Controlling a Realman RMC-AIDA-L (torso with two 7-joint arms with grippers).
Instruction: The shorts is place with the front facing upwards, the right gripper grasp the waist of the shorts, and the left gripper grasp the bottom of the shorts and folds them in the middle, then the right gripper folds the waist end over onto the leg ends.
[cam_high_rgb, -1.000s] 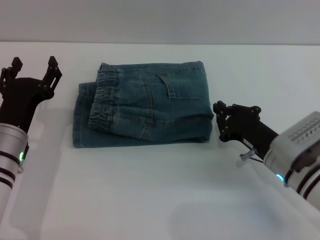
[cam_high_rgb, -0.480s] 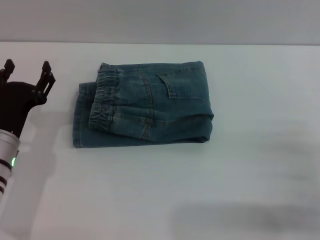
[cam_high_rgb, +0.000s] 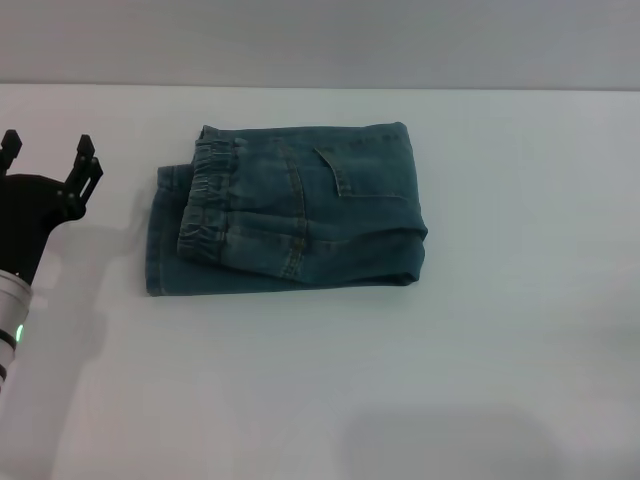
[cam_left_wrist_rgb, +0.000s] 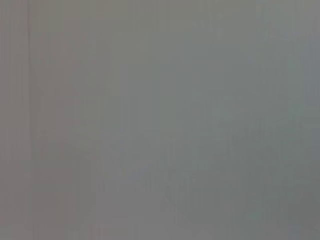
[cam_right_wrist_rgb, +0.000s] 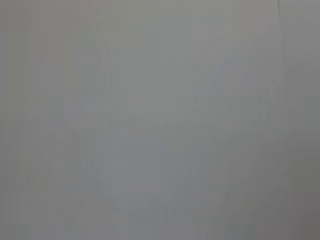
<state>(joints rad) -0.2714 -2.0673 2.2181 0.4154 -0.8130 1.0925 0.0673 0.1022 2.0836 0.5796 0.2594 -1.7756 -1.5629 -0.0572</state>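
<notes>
The shorts (cam_high_rgb: 300, 210) lie folded into a compact blue-green denim rectangle on the white table, in the head view's middle. The waist (cam_high_rgb: 205, 205), a ruffled elastic band, rests on top at the left, over the leg ends (cam_high_rgb: 160, 232), whose hem edge shows along the left side. My left gripper (cam_high_rgb: 48, 155) is at the far left, apart from the shorts, open and holding nothing. The right gripper is out of view. Both wrist views show only plain grey surface.
The white table (cam_high_rgb: 480, 350) spreads around the shorts on all sides, with its back edge (cam_high_rgb: 500, 88) against a grey wall.
The right arm has withdrawn out of the head view from beside the shorts' right edge. The left gripper has drawn back toward the left edge. The shorts have not moved.
</notes>
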